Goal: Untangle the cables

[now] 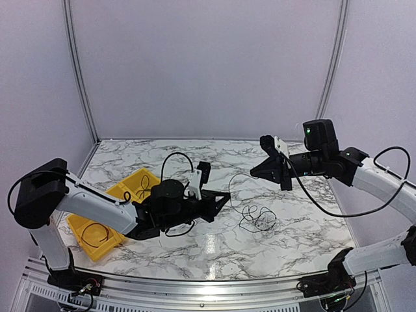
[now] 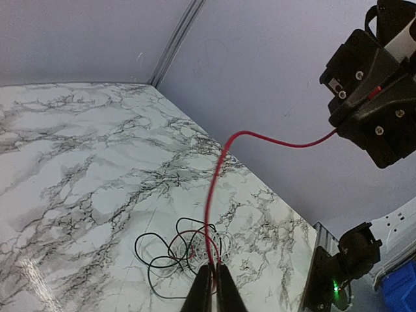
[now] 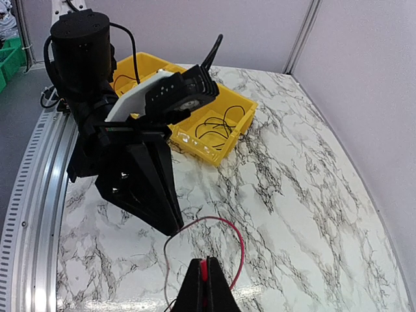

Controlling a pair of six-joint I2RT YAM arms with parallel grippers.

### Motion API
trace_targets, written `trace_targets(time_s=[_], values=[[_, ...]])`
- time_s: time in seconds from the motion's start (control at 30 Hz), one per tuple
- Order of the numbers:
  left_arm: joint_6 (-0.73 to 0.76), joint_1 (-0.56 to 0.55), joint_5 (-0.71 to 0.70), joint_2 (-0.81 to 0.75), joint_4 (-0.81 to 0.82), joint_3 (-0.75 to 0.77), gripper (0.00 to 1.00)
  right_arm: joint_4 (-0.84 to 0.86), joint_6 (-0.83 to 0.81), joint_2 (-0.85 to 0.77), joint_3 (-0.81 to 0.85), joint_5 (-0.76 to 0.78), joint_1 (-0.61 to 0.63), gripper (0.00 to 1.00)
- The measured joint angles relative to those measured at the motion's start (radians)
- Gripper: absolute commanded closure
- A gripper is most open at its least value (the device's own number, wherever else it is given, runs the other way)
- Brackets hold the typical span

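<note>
A thin red cable [image 2: 221, 162] runs between my two grippers. My left gripper [image 2: 213, 272] is slightly open around it partway along, well above the table. My right gripper [image 3: 207, 265] is shut on one end, raised higher. In the right wrist view the red cable [image 3: 241, 242] loops from my jaws to the left gripper's tip [image 3: 177, 229]. Below lies a small tangle [image 2: 185, 250] of black, white and red cables on the marble table; in the top view the tangle [image 1: 257, 219] sits in front of the right gripper, to the right of the left gripper's tip.
Two yellow bins stand at the left, one [image 1: 133, 186] behind the left arm and one [image 1: 91, 237] nearer the front; both hold loose black cables. The far bin also shows in the right wrist view [image 3: 208, 130]. Grey walls close the back and sides.
</note>
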Motion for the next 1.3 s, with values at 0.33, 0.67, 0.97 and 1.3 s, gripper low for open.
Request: trace_targets(time_s=[0.33, 0.67, 0.97, 1.3], values=[[0.052, 0.005, 0.008, 0.035, -0.036, 0.04, 0.52, 0.0, 0.0, 0.005, 0.005, -0.001, 0.0, 1.0], [0.06, 0.037, 0.082, 0.148, -0.066, 0.163, 0.93, -0.008, 0.0, 0.017, 0.027, -0.008, 0.0, 1.0], [0.048, 0.066, 0.114, 0.101, -0.092, 0.138, 1.0, 0.034, 0.026, -0.016, -0.016, -0.007, -0.066, 0.48], [0.1, 0.065, 0.029, -0.53, -0.256, 0.02, 1.0, 0.155, 0.014, -0.081, -0.309, 0.012, -0.165, 0.42]])
